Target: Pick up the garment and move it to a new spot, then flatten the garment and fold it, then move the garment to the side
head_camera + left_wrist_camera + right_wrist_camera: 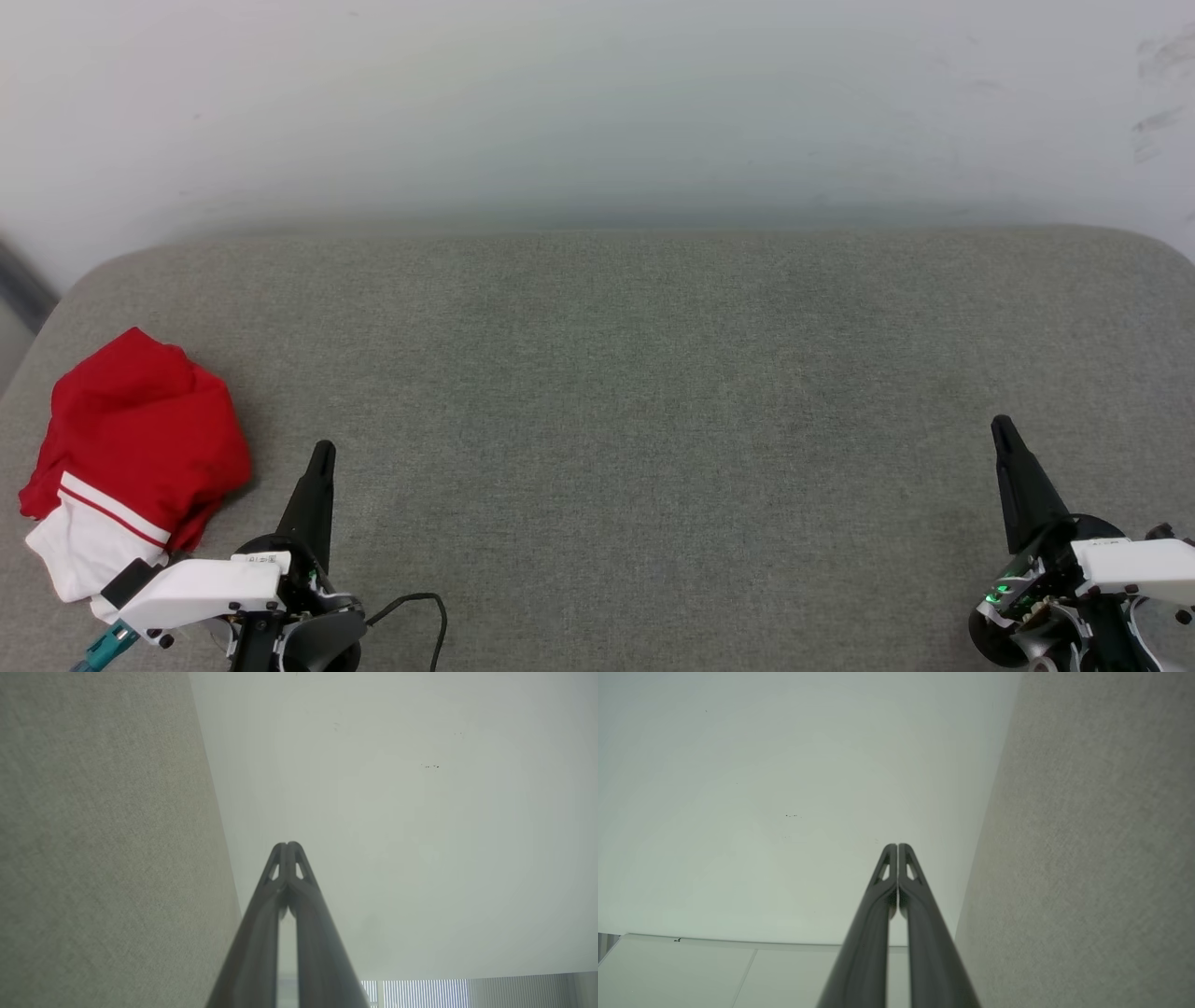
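The garment [140, 448] lies in a folded bundle at the left edge of the grey cushion [635, 392], red on top with a white sleeve and red stripe at its near end. My left gripper [322, 450] is shut and empty just right of the bundle, apart from it. In the left wrist view the left gripper [287, 845] shows its two fingers pressed together against the pale wall. My right gripper [1002, 425] is shut and empty near the cushion's right side. The right wrist view shows the right gripper [897, 847] closed tip to tip.
A white wall [597, 103] rises behind the cushion. A black cable [420, 607] loops on the cushion beside my left wrist. The cushion's rounded corners fall away at far left and far right.
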`<state>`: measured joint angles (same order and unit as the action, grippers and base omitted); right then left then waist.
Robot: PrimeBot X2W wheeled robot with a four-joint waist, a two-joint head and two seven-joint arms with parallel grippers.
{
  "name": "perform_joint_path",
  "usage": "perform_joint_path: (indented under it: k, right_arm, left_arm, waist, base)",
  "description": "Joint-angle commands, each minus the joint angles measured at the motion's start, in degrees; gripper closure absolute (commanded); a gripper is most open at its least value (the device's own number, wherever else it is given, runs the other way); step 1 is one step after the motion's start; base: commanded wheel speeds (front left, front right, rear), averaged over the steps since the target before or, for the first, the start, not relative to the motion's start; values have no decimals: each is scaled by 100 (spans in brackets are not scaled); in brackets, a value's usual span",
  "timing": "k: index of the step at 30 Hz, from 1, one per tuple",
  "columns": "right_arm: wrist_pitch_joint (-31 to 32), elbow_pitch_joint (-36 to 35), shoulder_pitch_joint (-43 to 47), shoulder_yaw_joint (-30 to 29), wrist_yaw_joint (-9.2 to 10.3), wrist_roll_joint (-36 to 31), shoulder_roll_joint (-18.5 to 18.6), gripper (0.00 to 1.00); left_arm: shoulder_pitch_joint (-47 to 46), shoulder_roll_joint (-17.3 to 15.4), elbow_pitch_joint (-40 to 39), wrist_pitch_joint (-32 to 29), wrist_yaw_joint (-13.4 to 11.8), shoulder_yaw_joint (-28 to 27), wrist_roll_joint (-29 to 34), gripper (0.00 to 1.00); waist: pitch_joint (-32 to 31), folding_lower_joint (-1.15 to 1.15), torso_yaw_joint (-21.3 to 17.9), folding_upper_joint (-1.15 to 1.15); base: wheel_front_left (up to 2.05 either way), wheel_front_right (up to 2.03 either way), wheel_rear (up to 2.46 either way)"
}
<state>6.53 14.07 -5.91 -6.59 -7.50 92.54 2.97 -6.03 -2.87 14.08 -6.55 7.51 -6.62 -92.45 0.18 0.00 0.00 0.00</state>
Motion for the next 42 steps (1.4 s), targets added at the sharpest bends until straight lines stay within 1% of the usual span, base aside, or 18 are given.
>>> perform_joint_path:
  k: [1, 28, 29, 33, 42]
  right_arm:
    - [10, 8, -67, 4, 2, -27, -20, 100]
    - [9, 8, -67, 6, 2, -27, -20, 100]
    - [-4, 12, 9, 0, 0, -2, 0, 0]
    - [-27, 156, 164, 15, 1, -24, -4, 0]
    - [-292, 37, 278, 131, 1, -277, -4, 0]
  left_arm:
    - [-40, 12, -1, -16, 18, -12, 10, 100]
    - [-40, 12, -1, -15, 18, -11, 9, 100]
    - [9, 0, 17, 3, -1, 6, 1, 0]
    - [164, 16, 179, 29, -3, 46, 5, 0]
    - [242, 14, 96, 294, -3, 237, 75, 0]
  waist:
    - [0, 0, 0, 0]
    - [0, 0, 0, 0]
    - [0, 0, 0, 0]
    - [0, 0, -1, 0]
    - [-24, 0, -9, 0]
  base:
    - [0, 0, 0]
    - [0, 0, 0]
    - [0, 0, 0]
    - [0, 0, 0]
    - [0, 0, 0]
